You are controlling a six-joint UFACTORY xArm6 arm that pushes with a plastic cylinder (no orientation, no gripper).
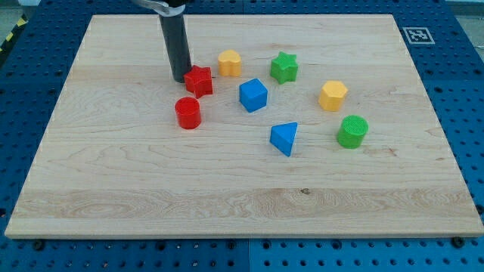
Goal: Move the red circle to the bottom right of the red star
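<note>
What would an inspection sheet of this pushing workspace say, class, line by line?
Surface: wooden board, flat, on a blue perforated bench.
Job's things: red star; red circle at its lower left, apart from it.
Clutter: yellow block, green star, blue cube, yellow hexagon, blue triangle, green circle.
Grippers: none; my tip sits beside the red star's left edge, above the red circle.
Cables: nothing seen.
Surroundings: marker tag off the board's top right corner.

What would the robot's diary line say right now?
tip: left of, beside red star | red circle: below-left of star | goal: not done
</note>
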